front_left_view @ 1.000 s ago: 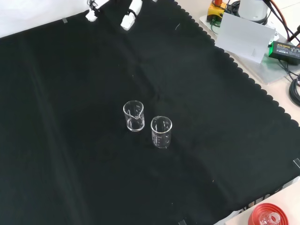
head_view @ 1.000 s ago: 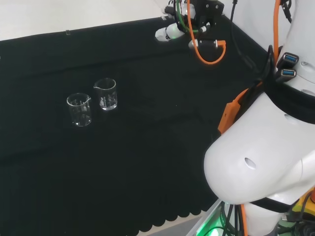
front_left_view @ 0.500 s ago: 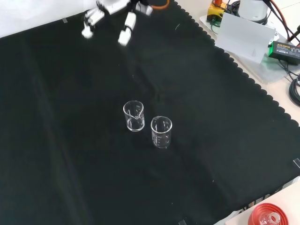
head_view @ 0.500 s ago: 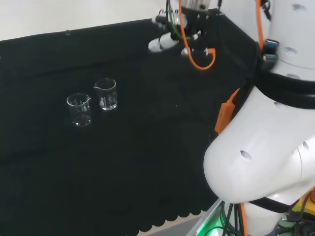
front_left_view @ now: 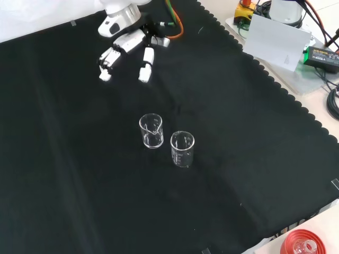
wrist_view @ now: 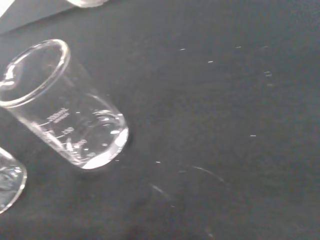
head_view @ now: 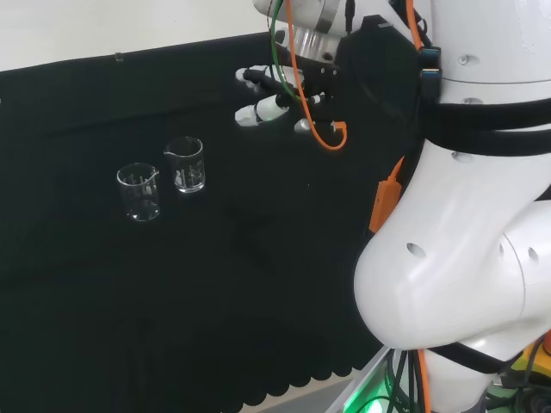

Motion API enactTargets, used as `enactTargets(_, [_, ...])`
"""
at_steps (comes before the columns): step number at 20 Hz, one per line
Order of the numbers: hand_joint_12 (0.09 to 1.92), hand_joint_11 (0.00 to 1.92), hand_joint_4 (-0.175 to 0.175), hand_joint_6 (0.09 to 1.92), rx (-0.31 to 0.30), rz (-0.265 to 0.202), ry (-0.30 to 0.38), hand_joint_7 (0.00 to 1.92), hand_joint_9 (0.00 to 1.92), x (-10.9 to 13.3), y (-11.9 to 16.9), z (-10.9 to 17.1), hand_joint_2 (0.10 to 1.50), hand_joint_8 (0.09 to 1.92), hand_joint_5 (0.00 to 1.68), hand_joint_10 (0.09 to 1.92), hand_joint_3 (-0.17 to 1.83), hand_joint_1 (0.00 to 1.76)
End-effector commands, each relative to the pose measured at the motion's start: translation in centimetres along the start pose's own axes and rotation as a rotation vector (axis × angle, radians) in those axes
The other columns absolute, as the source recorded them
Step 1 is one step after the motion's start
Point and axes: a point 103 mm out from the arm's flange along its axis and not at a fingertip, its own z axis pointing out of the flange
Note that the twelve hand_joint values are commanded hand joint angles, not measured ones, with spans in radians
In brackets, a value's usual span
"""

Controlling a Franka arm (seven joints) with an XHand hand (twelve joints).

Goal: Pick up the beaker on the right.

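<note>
hand (front_left_view: 125, 43): above the black cloth (front_left_view: 79, 174), well apart from both beakers, holding nothing
fingers (front_left_view: 144, 66): apart and nearly straight
right beaker (head_view: 185, 164): upright on the table, right of the pair in the head view, just beside the left beaker (head_view: 139, 192), not touching
front view: right beaker is the rear left one

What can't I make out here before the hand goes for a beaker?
- Second beaker in wrist view: cut off by the frame edge.
- Hand in head view: palm and wrist masked by cables and the arm's links.
- Beaker in front view: printed markings too small to read.
</note>
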Motion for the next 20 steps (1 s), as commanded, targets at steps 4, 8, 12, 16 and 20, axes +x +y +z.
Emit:
enactTargets(4, [1.13,0.0,-0.081,0.09,0.034,-0.06,0.135,0.18,0.28,-0.2,1.0,3.4,0.89,0.7,0.22,0.73,-0.17,0.78])
enactTargets(8, [1.14,0.0,-0.082,0.09,0.083,-0.08,0.179,0.2,0.3,-0.6,1.1,5.0,0.88,0.69,0.22,0.73,-0.17,0.8])
enactTargets(12, [1.14,0.0,-0.079,0.09,0.097,-0.086,0.209,0.2,0.29,-0.7,1.1,6.0,0.88,0.69,0.21,0.72,-0.17,0.81])
enactTargets(16, [1.17,0.0,-0.081,0.09,0.084,-0.097,0.261,0.2,0.29,-0.8,1.1,6.9,0.87,0.68,0.2,0.72,-0.17,0.82])
enactTargets(20, [1.21,0.0,-0.083,0.09,0.092,-0.108,0.296,0.2,0.29,-0.9,1.1,7.9,0.87,0.68,0.21,0.71,-0.17,0.83])
